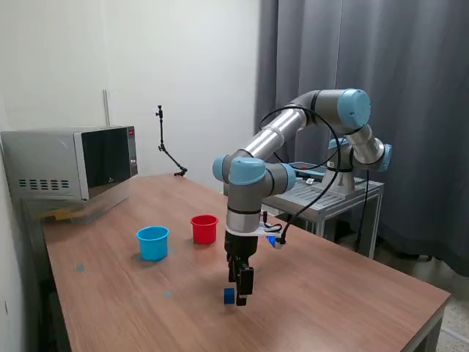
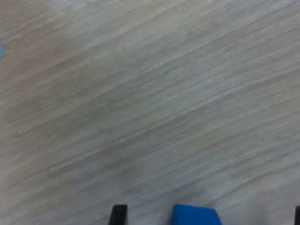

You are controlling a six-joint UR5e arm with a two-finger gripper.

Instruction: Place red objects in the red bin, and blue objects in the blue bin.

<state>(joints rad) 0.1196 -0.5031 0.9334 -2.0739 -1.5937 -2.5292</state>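
Exterior view: microwave (image 1: 69,163) behind blue cup (image 1: 153,243), red cup (image 1: 204,229)

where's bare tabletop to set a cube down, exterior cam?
Bare wood: the table's wide stretch on the exterior view's right of the gripper, and the near strip below the blue cup. Tighter spots: between blue cup and red cup, beside the microwave, and around the blue cube.

Blue cube (image 1: 229,295), red cup (image 1: 204,229), lt-blue cup (image 1: 153,243), wood-grain table (image 1: 352,293).
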